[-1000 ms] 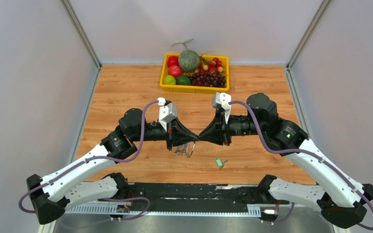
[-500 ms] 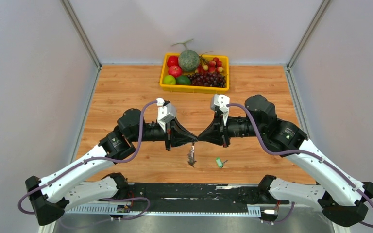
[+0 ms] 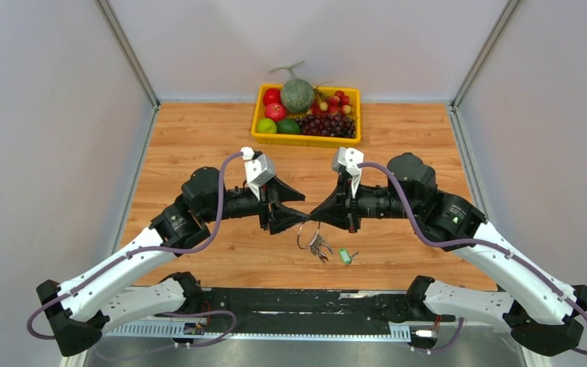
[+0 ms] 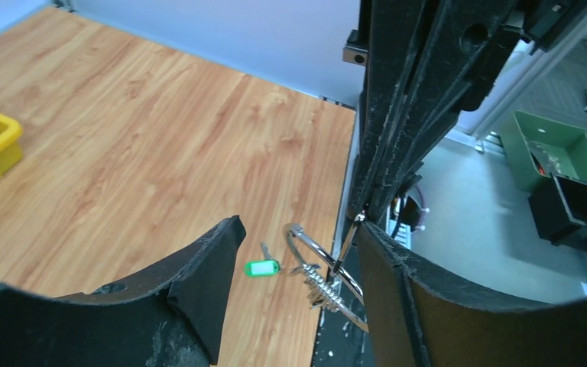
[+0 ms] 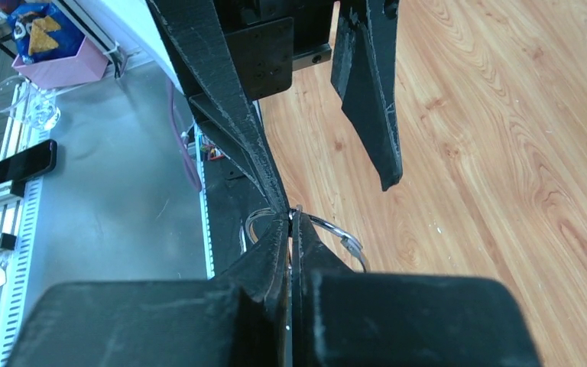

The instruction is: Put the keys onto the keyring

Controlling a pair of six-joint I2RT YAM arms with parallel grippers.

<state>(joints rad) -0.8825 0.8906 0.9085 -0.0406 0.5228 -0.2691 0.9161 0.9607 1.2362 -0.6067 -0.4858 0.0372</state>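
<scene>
Right gripper clenched on thin wire keyring; left gripper released, fingers spread.
Silvery keys hang on it; green-headed key lies nearby on wood-grain table, near front edge.

The keyring is hanging mid-frame between left gripper and right gripper, a lone key lying lower-right of it, a tray sitting top-centre.

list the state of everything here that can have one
left gripper: open
right gripper: shut on keyring
keyring: held up off the table
silver keys: on the keyring, hanging
green key: loose, lying on the table
yellow tray: filled with fruit
</scene>
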